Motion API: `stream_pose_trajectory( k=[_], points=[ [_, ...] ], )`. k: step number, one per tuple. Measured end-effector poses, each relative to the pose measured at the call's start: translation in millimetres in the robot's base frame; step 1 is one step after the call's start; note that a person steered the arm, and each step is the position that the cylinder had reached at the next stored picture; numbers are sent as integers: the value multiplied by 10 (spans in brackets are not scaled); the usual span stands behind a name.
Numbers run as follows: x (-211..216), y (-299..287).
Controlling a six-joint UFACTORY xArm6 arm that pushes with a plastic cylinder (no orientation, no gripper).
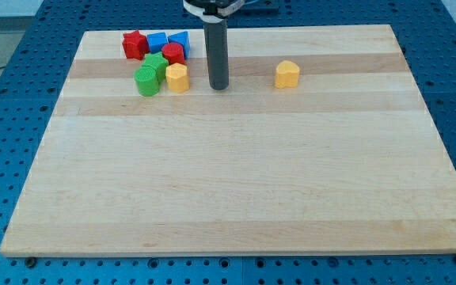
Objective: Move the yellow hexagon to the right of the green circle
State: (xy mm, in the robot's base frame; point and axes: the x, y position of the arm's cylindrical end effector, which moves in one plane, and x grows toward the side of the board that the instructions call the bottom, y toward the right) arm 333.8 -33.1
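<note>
Camera view: yellow hexagon [177,77] sits just right of the green circle [146,81]; my tip [218,86] stands apart, touching nothing. Light, rigid, likely slides easily; push flat faces.

The board [236,182] is pale, smooth, matt wood (banded grain); the yellow hexagon [177,77] looks plastic.

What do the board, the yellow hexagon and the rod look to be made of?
Board: pale wood, judging by its glued strips and visible grain, matt finish. Yellow hexagon: probably plastic or painted wood, with uniform colour and a slight sheen. Rod: dark, smooth, likely metal or plastic; my tip stands apart, to the hexagon's right in the view.
</note>
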Motion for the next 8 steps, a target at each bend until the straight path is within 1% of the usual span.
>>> stream_pose_trajectory(
  k=[1,2,4,8],
  points=[
    [-164,0],
    [-241,-93],
    [-213,-399],
    [-194,-409]
  ],
)
